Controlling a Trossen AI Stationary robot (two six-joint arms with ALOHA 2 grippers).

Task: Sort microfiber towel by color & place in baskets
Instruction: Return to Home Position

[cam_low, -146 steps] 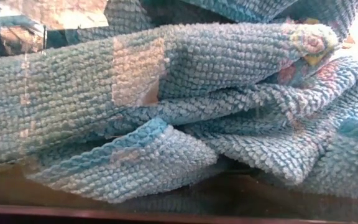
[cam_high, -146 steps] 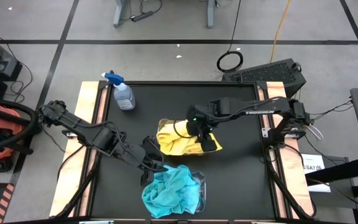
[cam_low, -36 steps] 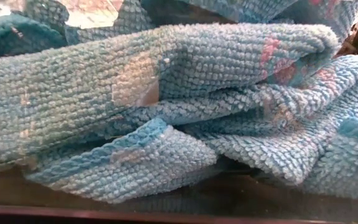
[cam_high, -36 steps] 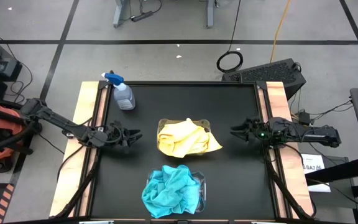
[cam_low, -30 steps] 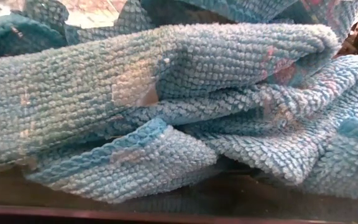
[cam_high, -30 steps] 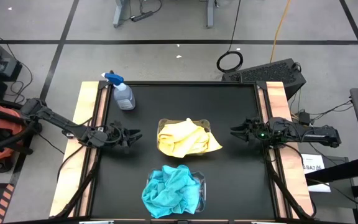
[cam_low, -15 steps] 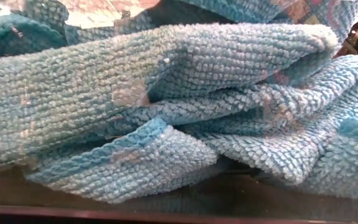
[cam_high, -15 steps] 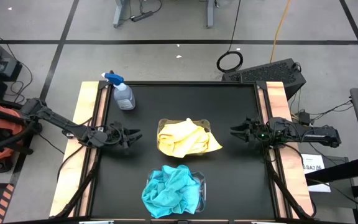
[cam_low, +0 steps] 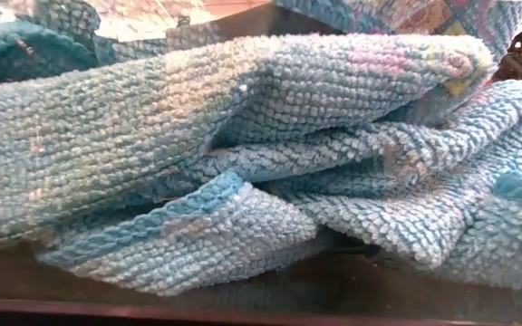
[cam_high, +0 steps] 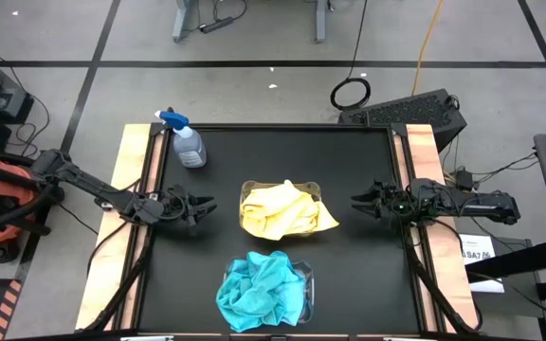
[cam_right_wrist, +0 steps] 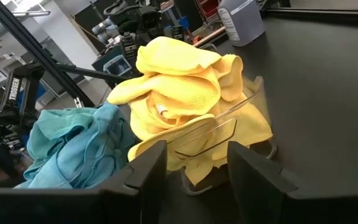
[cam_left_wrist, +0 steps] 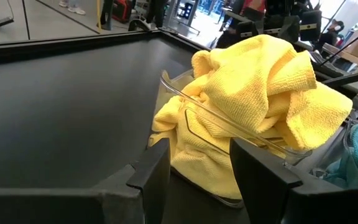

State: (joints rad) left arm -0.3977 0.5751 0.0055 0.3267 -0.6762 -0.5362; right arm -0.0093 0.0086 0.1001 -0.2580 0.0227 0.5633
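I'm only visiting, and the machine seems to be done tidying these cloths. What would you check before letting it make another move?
1. Yellow towels in the far basket: ok, though one drapes over its rim.
2. Teal towels in the near basket: ok, heaped high.
3. No towel loose on the table: ok.
4. Left gripper open, holding nothing, near the table's left edge: ok.
5. Right gripper open, holding nothing, near the right edge: ok.
6. Colours unmixed under each heap: cannot tell.
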